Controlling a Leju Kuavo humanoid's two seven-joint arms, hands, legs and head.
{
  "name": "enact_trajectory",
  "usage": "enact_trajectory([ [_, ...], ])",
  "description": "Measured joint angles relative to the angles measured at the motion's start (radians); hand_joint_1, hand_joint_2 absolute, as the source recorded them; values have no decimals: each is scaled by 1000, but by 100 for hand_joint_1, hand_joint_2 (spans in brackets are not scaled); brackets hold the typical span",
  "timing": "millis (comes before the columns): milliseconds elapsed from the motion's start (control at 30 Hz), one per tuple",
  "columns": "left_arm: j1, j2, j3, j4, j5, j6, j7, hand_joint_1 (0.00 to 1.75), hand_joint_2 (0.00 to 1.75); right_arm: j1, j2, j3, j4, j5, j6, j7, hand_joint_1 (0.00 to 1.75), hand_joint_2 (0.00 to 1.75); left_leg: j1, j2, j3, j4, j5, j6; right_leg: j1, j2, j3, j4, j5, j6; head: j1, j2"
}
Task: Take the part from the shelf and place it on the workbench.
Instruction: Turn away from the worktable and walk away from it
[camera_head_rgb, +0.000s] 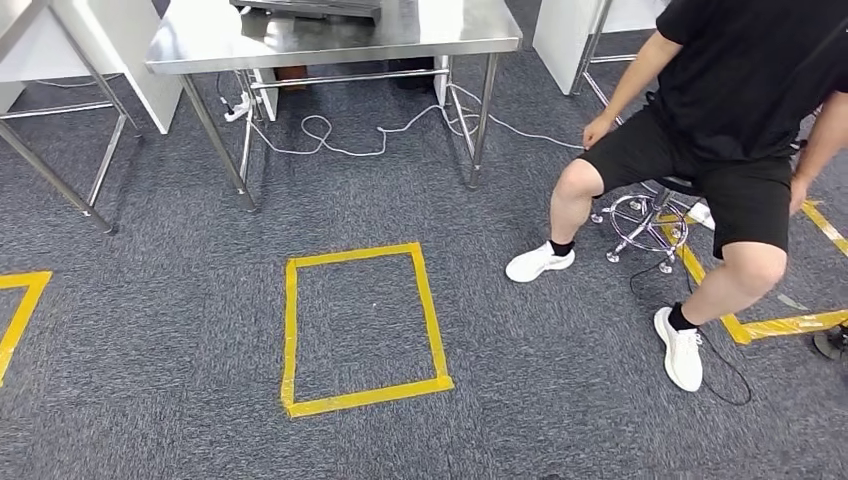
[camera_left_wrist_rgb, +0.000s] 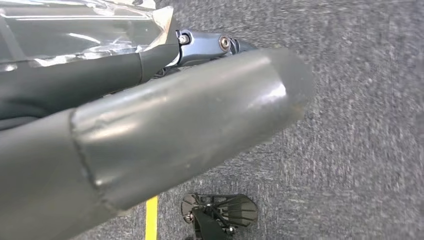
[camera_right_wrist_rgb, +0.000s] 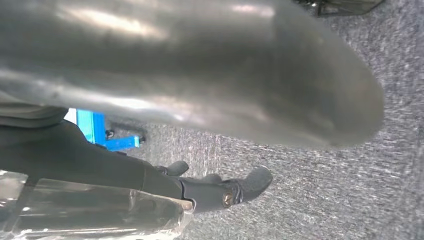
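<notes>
Left hand (camera_left_wrist_rgb: 165, 135): open and empty, with a clear, glossy wrap on the hand itself. Right hand (camera_right_wrist_rgb: 190, 75): open and empty, with the same sort of clear wrap on it. I am taking this to be my hands' own covering, with no part carried between them (a judgement). Neither hand is clamping anything.

Handling, as judged: the wrap is looking thin, crinkled and slippery, so the part may slide against it. Pressure on both sides, or support from beneath, is looking safer than a pinch at an edge.

Floor: grey carpet (camera_head_rgb: 180, 330), which is offering firm footing. A yellow tape square (camera_head_rgb: 291, 330) is lying just ahead.

Room: a person (camera_head_rgb: 720, 90) is sitting on a stool (camera_head_rgb: 645, 220) to the right, feet near the square. Beyond, a steel bench (camera_head_rgb: 300, 40) is standing with loose white cables (camera_head_rgb: 340, 140) trailing under it, a snag risk on approach.
</notes>
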Motion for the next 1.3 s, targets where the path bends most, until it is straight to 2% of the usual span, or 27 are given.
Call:
enact_trajectory([
  [33, -1, 0, 0, 0, 0, 0, 1, 0, 0, 2, 1, 0, 0, 0, 0, 0, 0, 0, 2, 1, -1, 2, -2, -5, -5, 8, -2, -2, 4, -7, 0, 0],
  [100, -1, 0, 0, 0, 0, 1, 1, 0, 0, 3, 3, 0, 0, 0, 0, 0, 0, 0, 8, -35, -16, 37, -33, -20, -14, 25, -1, -7, 13, -21, -2, 0],
  [167, 1, 1, 0, 0, 0, 3, 2, 0, 0, 0, 4, 0, 0, 0, 1, 1, 0, 0, 16, -86, -65, 151, -105, -33, -18, 41, -7, -7, 22, -32, -4, 0],
  [200, 3, 1, 0, 0, 0, 4, 3, 0, 0, -1, 5, 0, 0, 0, 1, 1, 0, 0, 20, -96, -95, 221, -138, -37, -18, 50, -12, -6, 25, -34, -4, 0],
  [233, 4, 1, 0, 0, 0, 5, 3, 0, 0, -1, 5, 0, 0, 0, 1, 2, 0, 0, 23, -100, -119, 276, -157, -40, -18, 61, -16, -4, 27, -34, -4, 0],
  [267, 4, 1, 0, 0, 0, 6, 4, 0, 0, 0, 5, 0, 0, 0, 1, 3, 0, 0, 25, -101, -127, 297, -155, -42, -18, 72, -19, -3, 29, -33, -5, 0],
  [300, 5, 1, 0, 0, 0, 7, 5, 0, 0, 1, 6, 0, 1, 0, 1, 4, 0, 0, 28, -103, -116, 277, -132, -42, -19, 84, -20, -1, 31, -31, -5, 0],
  [333, 5, 1, 0, 0, 0, 8, 5, 0, 0, 1, 7, 0, 1, 0, 1, 5, 0, 0, 32, -109, -88, 220, -96, -41, -20, 97, -21, 0, 32, -29, -5, 0],
  [400, 5, 2, 0, 0, 0, 9, 6, 0, 0, -2, 8, 0, 1, 0, 1, 7, 0, 0, 38, -153, -20, 78, -34, -38, -20, 121, -24, 3, 36, -21, -4, 0],
  [467, 5, 1, 0, 1, -1, 10, 8, 0, 0, -6, 8, 0, 1, 1, 1, 7, 0, 0, 38, -184, 7, 13, -18, -34, -18, 142, -35, 4, 44, -8, -4, 0],
  [533, 4, 0, 0, 1, -1, 12, 10, 0, 0, -4, 8, 0, 1, 1, 1, 7, 0, 0, 33, -166, 4, 8, -12, -23, -18, 159, -49, 1, 54, 9, -4, 0],
  [600, 2, -2, 0, 1, -1, 15, 10, 0, 0, -1, 7, 0, 1, 1, 1, 7, 0, 0, 31, -140, 2, -3, 1, -4, -17, 129, -70, 26, 40, 14, -2, 0],
  [667, 4, -3, 0, 1, -1, 17, 12, 0, 0, -4, 8, 0, 1, 1, 1, 8, 0, 0, 27, -110, -3, -9, 10, 9, -15, 75, -122, 129, -17, 6, 0, 0],
  [733, 7, -4, 0, 1, -1, 17, 15, 0, 0, -6, 8, 0, 1, 3, 2, 8, 0, 0, 21, -77, -12, -8, 14, 14, -15, 55, -179, 264, -77, 3, 1, 0],
  [767, 8, -4, 0, 1, -1, 17, 16, 0, 0, -5, 7, 0, 1, 3, 2, 8, 0, 0, 18, -62, -16, -8, 15, 15, -15, 52, -188, 297, -89, 6, 2, 0],
  [800, 8, -5, 0, 1, -2, 17, 17, 0, 0, -3, 7, 0, 1, 4, 3, 8, 0, 0, 16, -48, -18, -7, 16, 15, -15, 50, -173, 286, -84, 12, 2, 0],
  [867, 7, -7, 0, 1, -3, 17, 18, 0, 0, 0, 5, 0, 1, 4, 3, 8, 0, 0, 12, -24, -17, -7, 17, 15, -12, 27, -83, 154, -44, 22, 2, 0],
  [933, 6, -8, 0, 1, -4, 17, 18, 0, 0, -3, 4, 0, 1, 4, 3, 9, 0, 0, 4, -1, -12, -5, 15, 10, -4, -18, -5, 23, -8, 16, 0, 0],
  [967, 5, -8, 0, 1, -4, 17, 18, 0, 0, -4, 4, 0, 1, 4, 3, 9, 0, 0, 1, 8, -10, -4, 13, 6, 0, -31, 9, -7, 0, 10, -1, 0],
  [1033, 1, -8, 0, 1, -5, 17, 17, 0, 0, -3, 4, 0, 1, 3, 3, 10, 0, 0, 0, 27, -6, -4, 12, -2, 1, -20, 6, -15, 8, 1, -3, 0],
  [1067, 0, -8, 0, 1, -6, 16, 16, 0, 0, -1, 4, 0, 1, 2, 3, 11, 0, 0, 2, 24, -7, 0, 8, -8, -6, -10, 7, -17, 12, -4, -3, 0],
  [1100, -1, -7, 0, 1, -6, 17, 16, 0, 0, 1, 5, 0, 1, 2, 3, 11, 0, 0, 5, 4, -12, 13, -3, -15, -14, 0, 7, -19, 17, -10, -4, 0],
  [1133, -1, -7, 0, 1, -6, 17, 16, 0, 0, 2, 5, 0, 1, 1, 3, 12, 0, 0, 9, -27, -26, 46, -28, -22, -21, 10, 7, -21, 23, -16, -4, 0],
  [1200, 3, -7, 0, 2, -4, 18, 17, 0, 0, 0, 7, 0, 1, 4, 3, 12, 0, 0, 17, -89, -78, 171, -104, -34, -25, 32, 1, -20, 30, -25, -6, 0],
  [1233, 5, -7, 1, 3, -3, 18, 17, 0, 0, 0, 7, 0, 1, 6, 4, 11, 0, 0, 21, -101, -107, 239, -135, -37, -25, 45, -3, -19, 32, -26, -6, 0],
  [1267, 7, -7, 1, 4, -2, 19, 18, 0, 0, 0, 7, 0, 1, 8, 6, 11, 0, 0, 24, -104, -125, 283, -146, -40, -25, 58, -6, -17, 33, -26, -6, 0],
  [1300, 9, -7, 2, 4, -2, 19, 18, 0, 0, 2, 8, 0, 1, 9, 7, 11, 0, 0, 28, -105, -126, 288, -136, -43, -26, 72, -8, -14, 34, -25, -6, 0],
])
